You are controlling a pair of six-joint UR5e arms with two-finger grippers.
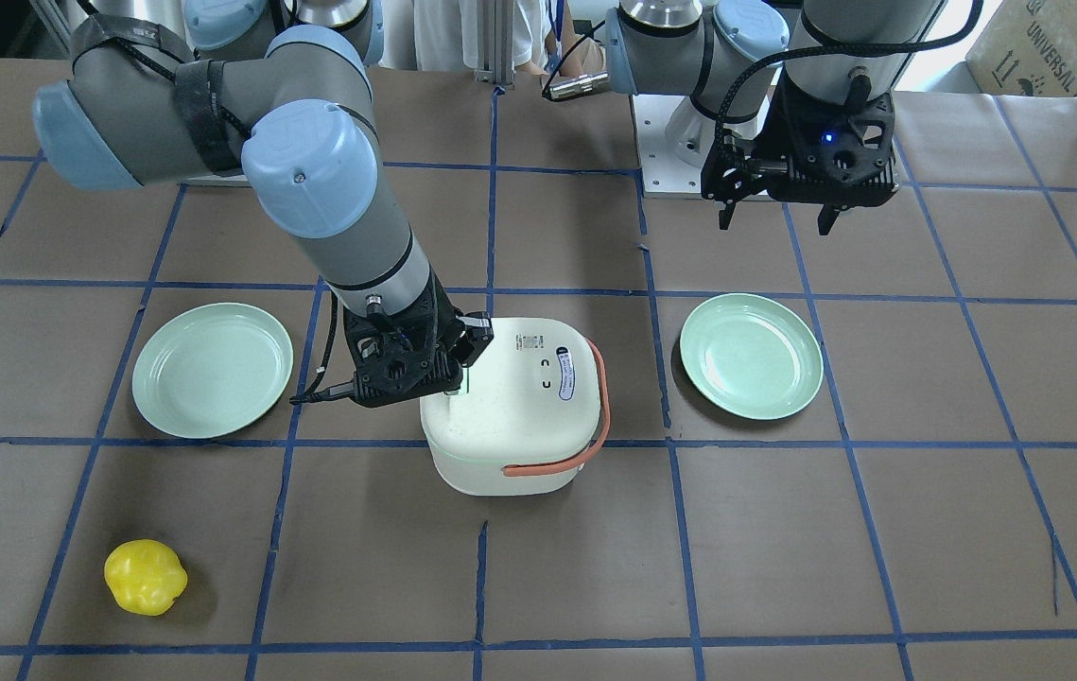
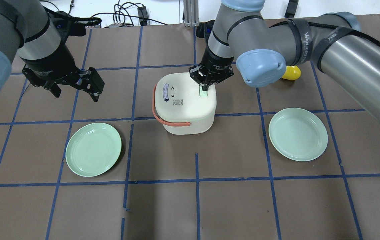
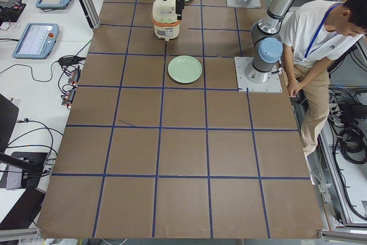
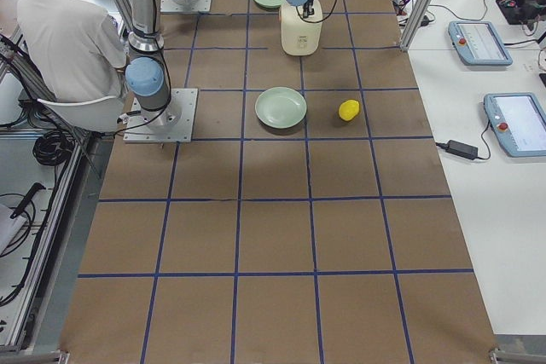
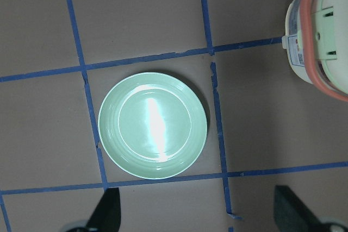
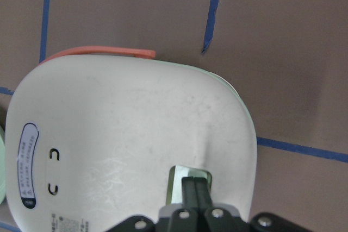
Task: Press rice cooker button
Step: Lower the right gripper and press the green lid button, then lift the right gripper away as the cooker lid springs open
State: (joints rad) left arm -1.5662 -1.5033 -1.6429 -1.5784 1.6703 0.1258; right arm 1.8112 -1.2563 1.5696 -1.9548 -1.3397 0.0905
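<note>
A white rice cooker (image 2: 184,103) with an orange handle (image 2: 171,122) stands mid-table; it also shows in the front view (image 1: 510,416) and the right wrist view (image 6: 125,145). Its pale green button (image 2: 203,94) sits on the lid near the right edge. My right gripper (image 2: 204,89) is shut, its fingertips together and down on the button (image 6: 187,180). My left gripper (image 2: 75,95) is open and empty, held above the table to the cooker's left, over a green plate (image 5: 153,125).
Two green plates lie on the table, one left (image 2: 93,154) and one right (image 2: 298,134) of the cooker. A yellow toy pepper (image 1: 145,577) lies beyond the right arm (image 2: 291,72). A person sits by the robot base (image 3: 318,32).
</note>
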